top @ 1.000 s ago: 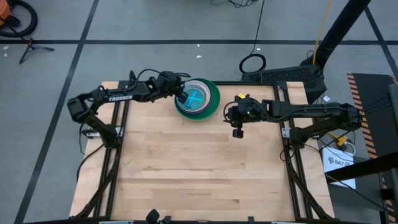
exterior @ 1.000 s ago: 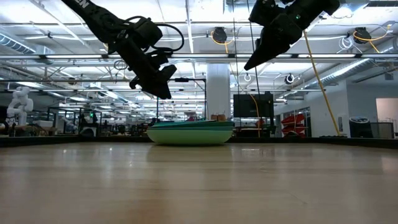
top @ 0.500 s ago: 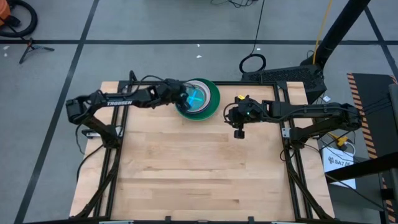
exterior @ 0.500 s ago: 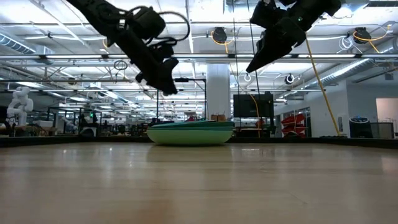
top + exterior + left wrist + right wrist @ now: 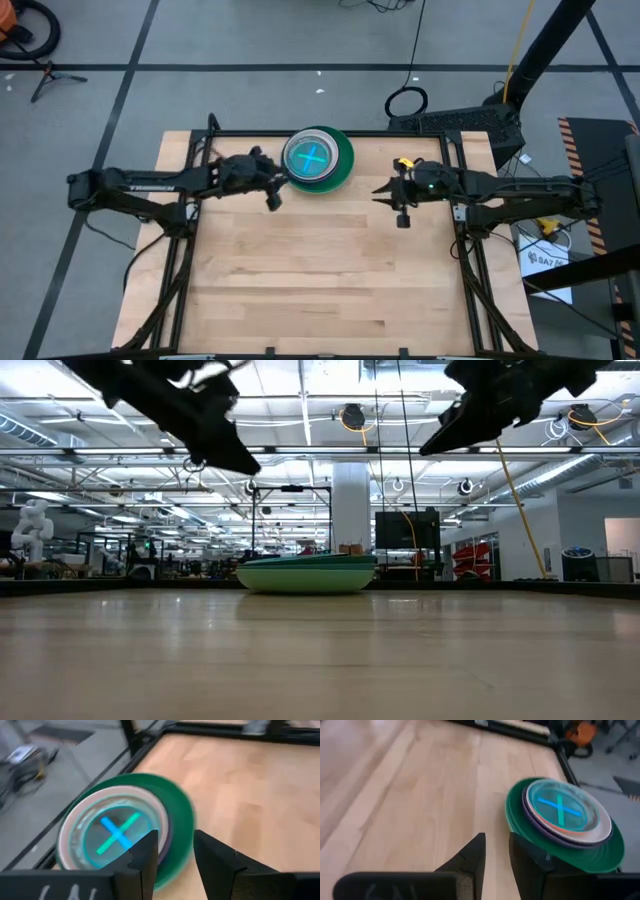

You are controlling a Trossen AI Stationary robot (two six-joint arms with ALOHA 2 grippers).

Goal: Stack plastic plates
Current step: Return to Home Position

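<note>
A stack of round shallow plastic plates (image 5: 318, 158) is sitting at the middle of the far edge of the pale wooden table (image 5: 320, 280). A large dark green plastic plate (image 5: 595, 860) is lying at the bottom, its rim reaching out past the smaller plates above it. A purple plastic plate (image 5: 560, 840) is showing as a thin rim over it, and a light blue plastic plate (image 5: 545, 799) is lying on top, bearing a bright cross-shaped mark (image 5: 561, 808). The left gripper (image 5: 278, 182) is hovering just beside the stack on its left side, apart from it. Its fingers (image 5: 145, 860) are standing released, with a narrow gap between them and nothing in it. The right gripper (image 5: 385, 190) is hanging to the right of the stack, a little farther off. Its fingers (image 5: 475, 857) are likewise parted and are grasping nothing. In the low view both grippers are hanging in the air well above the top of the stack.
</note>
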